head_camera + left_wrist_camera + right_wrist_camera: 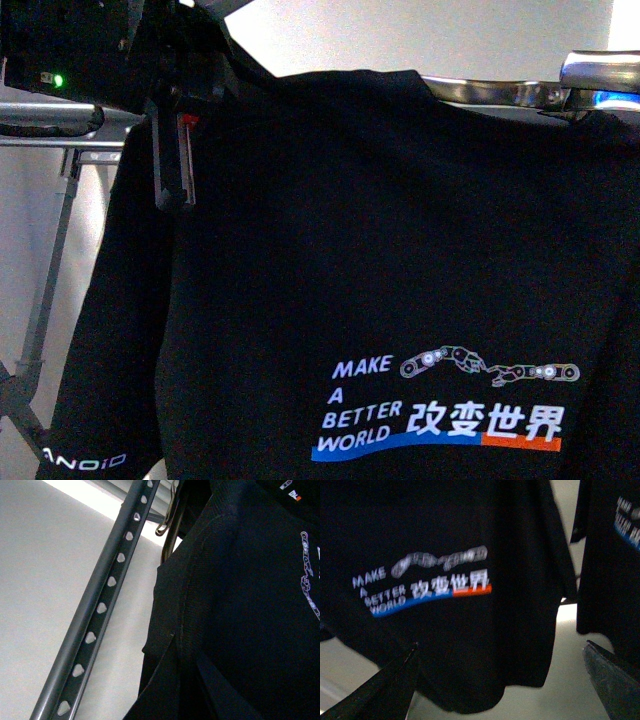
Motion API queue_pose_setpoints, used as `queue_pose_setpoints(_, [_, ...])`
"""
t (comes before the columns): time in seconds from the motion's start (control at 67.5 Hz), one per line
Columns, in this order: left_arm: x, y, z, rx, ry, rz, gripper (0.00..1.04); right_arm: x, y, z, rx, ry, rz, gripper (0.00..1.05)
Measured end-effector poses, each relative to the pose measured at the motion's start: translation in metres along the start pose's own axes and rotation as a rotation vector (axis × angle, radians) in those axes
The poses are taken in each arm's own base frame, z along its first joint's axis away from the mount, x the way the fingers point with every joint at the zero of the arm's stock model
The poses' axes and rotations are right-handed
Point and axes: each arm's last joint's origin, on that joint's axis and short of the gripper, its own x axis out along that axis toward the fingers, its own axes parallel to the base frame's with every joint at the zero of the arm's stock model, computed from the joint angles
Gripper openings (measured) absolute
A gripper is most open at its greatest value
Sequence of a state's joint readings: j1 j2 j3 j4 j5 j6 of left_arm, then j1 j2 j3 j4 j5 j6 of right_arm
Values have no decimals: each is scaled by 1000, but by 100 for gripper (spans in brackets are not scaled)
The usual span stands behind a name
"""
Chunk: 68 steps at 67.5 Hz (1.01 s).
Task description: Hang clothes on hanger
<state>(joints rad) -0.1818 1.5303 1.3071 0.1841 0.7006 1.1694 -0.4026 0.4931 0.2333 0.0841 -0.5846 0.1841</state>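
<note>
The clothes, a black T-shirt with the white "MAKE A BETTER WORLD" print, hang and fill the front view. My left gripper is shut on the clothes at the shoulder, high at the left. In the left wrist view the cloth covers the jaws. The hanger, a dark-grey rail with heart-shaped holes, runs just beside the shirt's edge. My right gripper is open and empty, its fingers spread below the hem of the clothes.
A broad shiny metal coat hanger shows at the shirt's neck. Grey tube legs stand at the left. A second black printed shirt hangs beside the first in the right wrist view.
</note>
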Motion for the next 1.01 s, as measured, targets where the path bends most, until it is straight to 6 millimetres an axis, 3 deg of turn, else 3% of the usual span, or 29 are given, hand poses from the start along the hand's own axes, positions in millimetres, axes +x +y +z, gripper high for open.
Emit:
queue_pose_setpoints(0.148, [-1, 0, -1, -1, 7, 2, 5, 30, -6, 64, -225, -53, 75, 97])
queue_pose_setpoints(0.207, [-1, 0, -2, -1, 9, 3, 5, 41, -4, 79, -320, -57, 102, 97])
queue_pose_setpoints(0.296, [0, 0, -1, -1, 5, 0, 5, 65, 2, 109, -602, -58, 147, 97])
queue_pose_setpoints(0.37, [0, -1, 0, -2, 1, -1, 5, 89, 13, 144, -973, -105, 154, 97])
queue_pose_setpoints(0.489, [0, -1, 0, -3, 2, -1, 5, 111, 25, 174, -1307, -139, 150, 97])
queue_pose_setpoints(0.563, [0, 0, -1, -3, 3, 0, 5, 128, 31, 187, -1520, -131, 164, 97])
queue_pose_setpoints(0.651, [0, 0, -1, -3, 3, 0, 5, 141, 33, 190, -1615, -99, 196, 97])
queue_pose_setpoints(0.873, [0, 0, -1, -3, 3, 0, 5, 173, 35, 197, -1693, -42, 246, 97])
queue_pose_setpoints(1.007, [0, 0, -1, -3, 2, -1, 5, 194, 34, 212, -1688, -27, 257, 97])
